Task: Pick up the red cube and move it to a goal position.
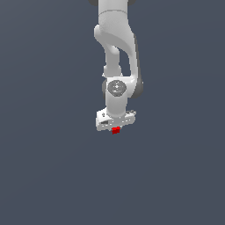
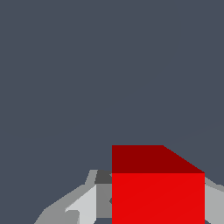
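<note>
The red cube (image 1: 116,130) is a tiny bright red block just under the white gripper (image 1: 116,130) in the middle of the exterior view. In the wrist view the red cube (image 2: 157,192) fills the space between the grey fingers (image 2: 83,205), which press against its sides. The gripper is shut on the cube. The white arm rises from the gripper toward the top of the exterior view. The fingertips are hidden behind the hand in the exterior view.
A plain dark grey surface (image 1: 48,167) fills both views around the arm. No other objects or edges show.
</note>
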{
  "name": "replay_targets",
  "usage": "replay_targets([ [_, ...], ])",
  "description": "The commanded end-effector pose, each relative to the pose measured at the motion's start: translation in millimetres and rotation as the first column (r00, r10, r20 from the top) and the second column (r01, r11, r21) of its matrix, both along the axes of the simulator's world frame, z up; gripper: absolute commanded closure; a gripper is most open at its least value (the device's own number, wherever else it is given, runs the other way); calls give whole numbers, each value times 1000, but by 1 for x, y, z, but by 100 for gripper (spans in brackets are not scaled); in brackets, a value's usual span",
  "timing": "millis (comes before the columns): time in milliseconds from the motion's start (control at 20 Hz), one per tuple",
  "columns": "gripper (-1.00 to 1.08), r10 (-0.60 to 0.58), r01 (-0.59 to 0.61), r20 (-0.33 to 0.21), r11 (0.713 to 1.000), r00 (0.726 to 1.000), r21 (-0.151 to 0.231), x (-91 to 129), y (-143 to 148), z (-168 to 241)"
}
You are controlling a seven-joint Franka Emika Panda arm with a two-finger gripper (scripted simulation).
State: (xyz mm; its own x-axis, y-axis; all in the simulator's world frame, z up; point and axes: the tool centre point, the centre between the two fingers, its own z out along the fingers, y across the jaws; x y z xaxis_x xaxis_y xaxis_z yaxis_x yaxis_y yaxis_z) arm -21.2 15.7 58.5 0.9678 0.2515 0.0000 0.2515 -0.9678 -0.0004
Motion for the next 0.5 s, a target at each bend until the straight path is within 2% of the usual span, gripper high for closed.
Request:
replay_targets([
  [0,108,1,-1,0,1000,1000,0,13,-12,8],
  [450,108,1,-1,0,1000,1000,0,39,-33,20],
])
